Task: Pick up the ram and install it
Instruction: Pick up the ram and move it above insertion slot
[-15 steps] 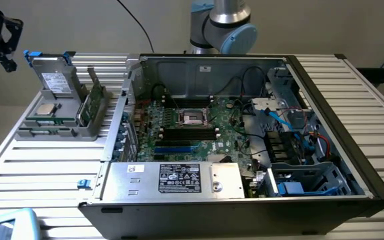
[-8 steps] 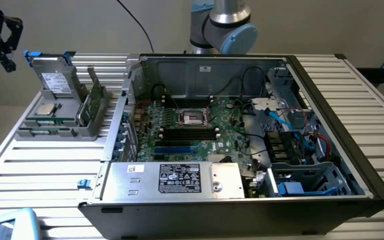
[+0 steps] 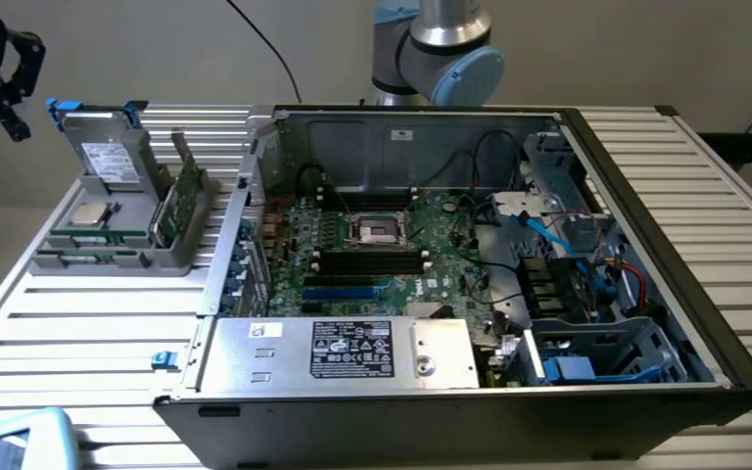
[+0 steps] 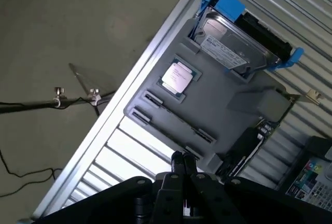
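Observation:
The ram (image 3: 188,202) is a green stick standing on edge in a grey holder (image 3: 113,257) on the slatted table, at the exterior view's left. In the wrist view the ram (image 4: 252,140) shows edge-on at one end of that holder (image 4: 218,105). My gripper (image 3: 15,125) hangs high above and beyond the holder, at the exterior view's far left. Its fingertips (image 4: 178,157) are pressed together with nothing between them. The motherboard's black slots (image 3: 369,260) lie in the open computer case (image 3: 637,176).
The holder also carries a grey drive with blue clips (image 4: 236,40) and a square silver processor chip (image 4: 177,76). The case's metal walls and a power supply box (image 3: 337,350) ring the motherboard. Cables (image 3: 552,240) crowd the case's right side. The table edge (image 4: 129,94) borders bare floor.

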